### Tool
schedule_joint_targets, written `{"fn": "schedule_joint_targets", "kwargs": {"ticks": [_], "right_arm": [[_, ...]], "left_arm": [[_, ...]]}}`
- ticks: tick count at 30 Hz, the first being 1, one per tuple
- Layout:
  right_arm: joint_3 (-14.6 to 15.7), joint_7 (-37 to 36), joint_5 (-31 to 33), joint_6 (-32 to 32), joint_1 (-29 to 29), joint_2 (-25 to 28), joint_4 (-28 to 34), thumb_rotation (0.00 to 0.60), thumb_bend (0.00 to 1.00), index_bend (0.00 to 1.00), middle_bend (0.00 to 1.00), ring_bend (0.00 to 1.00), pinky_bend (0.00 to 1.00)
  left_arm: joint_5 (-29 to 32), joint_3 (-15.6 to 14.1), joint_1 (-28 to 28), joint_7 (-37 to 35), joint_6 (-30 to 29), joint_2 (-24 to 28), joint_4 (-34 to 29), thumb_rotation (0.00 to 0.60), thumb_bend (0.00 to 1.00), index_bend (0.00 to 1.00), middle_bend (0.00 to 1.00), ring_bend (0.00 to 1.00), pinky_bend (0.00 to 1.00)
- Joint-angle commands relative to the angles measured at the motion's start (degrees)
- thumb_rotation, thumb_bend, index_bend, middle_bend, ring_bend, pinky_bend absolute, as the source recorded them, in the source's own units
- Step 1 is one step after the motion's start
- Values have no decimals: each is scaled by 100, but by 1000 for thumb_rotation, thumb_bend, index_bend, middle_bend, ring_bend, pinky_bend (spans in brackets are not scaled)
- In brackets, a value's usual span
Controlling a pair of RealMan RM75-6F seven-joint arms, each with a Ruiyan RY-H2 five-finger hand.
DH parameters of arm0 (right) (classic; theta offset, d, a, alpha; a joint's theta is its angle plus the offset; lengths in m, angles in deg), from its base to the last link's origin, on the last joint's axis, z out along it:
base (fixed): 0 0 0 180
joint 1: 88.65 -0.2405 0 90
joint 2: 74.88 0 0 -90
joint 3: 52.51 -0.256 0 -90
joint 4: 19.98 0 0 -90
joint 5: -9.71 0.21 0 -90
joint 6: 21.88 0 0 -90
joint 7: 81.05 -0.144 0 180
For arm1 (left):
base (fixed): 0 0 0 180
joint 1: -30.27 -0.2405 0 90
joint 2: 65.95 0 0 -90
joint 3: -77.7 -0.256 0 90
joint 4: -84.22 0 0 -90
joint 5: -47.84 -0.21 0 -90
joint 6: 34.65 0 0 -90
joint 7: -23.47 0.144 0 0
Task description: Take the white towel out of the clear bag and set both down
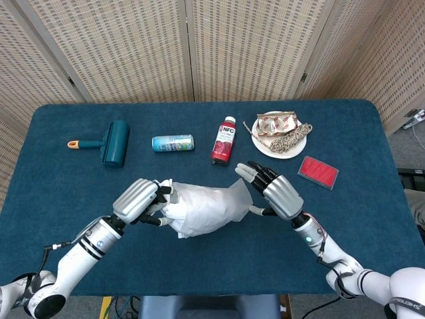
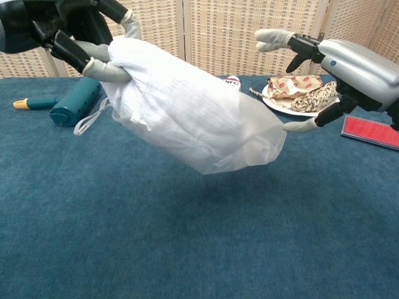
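Note:
The clear bag (image 1: 214, 206) (image 2: 249, 146) with the white towel (image 1: 192, 212) (image 2: 174, 112) inside hangs in the air just above the table. My left hand (image 1: 138, 199) (image 2: 68, 34) grips the bag at its mouth end on the left. My right hand (image 1: 275, 193) (image 2: 336, 68) is open at the bag's closed right end, fingers spread, its thumb just beside the plastic. The bag tilts down toward the right.
Along the back of the blue table (image 1: 372, 219) lie a teal lint roller (image 1: 113, 141), a small can (image 1: 172, 143), a red juice bottle (image 1: 224, 141), a white plate (image 1: 282, 135) with packets and rope, and a red flat box (image 1: 318, 172).

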Motion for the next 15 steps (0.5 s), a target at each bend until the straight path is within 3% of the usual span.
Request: {"fn": "schedule_joint_targets", "kwargs": {"ticks": [1,10,13,15], "right_arm": [[52,-81,3,-80,31,89,98,600,0,0,166,116,294],[140,26,53,-329,129,260,234,600,0,0,179,132,297],[142,179,77,-450,129,245,232,600,0,44,257,218,376],[129,276,74,-516,107,219,210,600,0,108,363,335,485]], "left_arm": [[-21,-59,-13,82,-5,-90,55,600,701,720,1000,840,960],[-29,-158,-69,178,-33,-284,183,600,701,720,1000,840,960],[-42,-180,-83,191,-31,-315,204,600,701,720,1000,840,960],[-52,-192,-92,201,-31,-329,220,600,701,719,1000,841,960]]}}
